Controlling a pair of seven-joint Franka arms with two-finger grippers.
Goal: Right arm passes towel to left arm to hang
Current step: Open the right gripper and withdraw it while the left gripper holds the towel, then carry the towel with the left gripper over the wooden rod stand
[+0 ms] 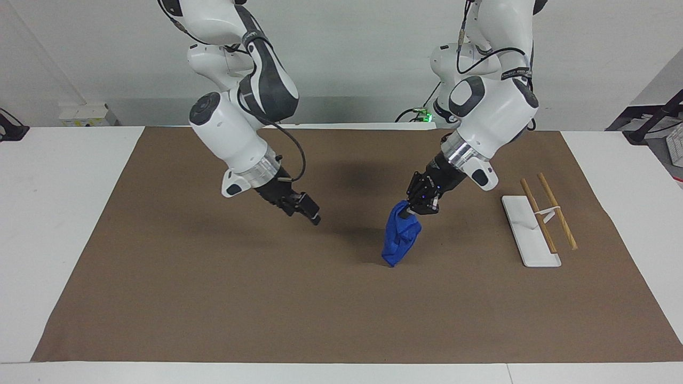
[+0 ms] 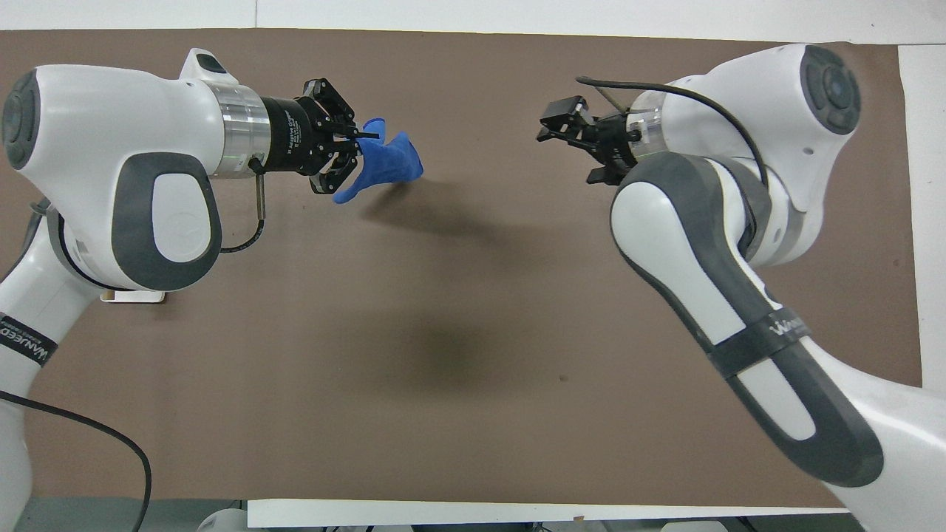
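The left gripper [image 1: 413, 210] was closed on one corner of the towel [image 1: 400, 241], and the blue cloth hung down from its fingertips in a loose bundle. The lowest fold of the towel was well above the brown mat [image 1: 213, 298], and it did not touch the mat. In the overhead view the same gripper [image 2: 362, 142] pointed toward the middle of the mat, with the towel [image 2: 384, 162] bunched just beside its fingertips.

The right gripper [image 1: 309, 211] was empty, with its fingers apart, and it stood in the air over the mat, well apart from the towel, toward the right arm's end of the table. From above, this gripper [image 2: 550, 125] showed two separated black fingers with nothing between them.

The rack [image 1: 536, 226], a white flat base that carries two wooden rods, stood on the mat beside the towel, toward the left arm's end of the table. The towel was between the rack and the right gripper, and it was nearer to the gripper. Nothing was lying on the rods.
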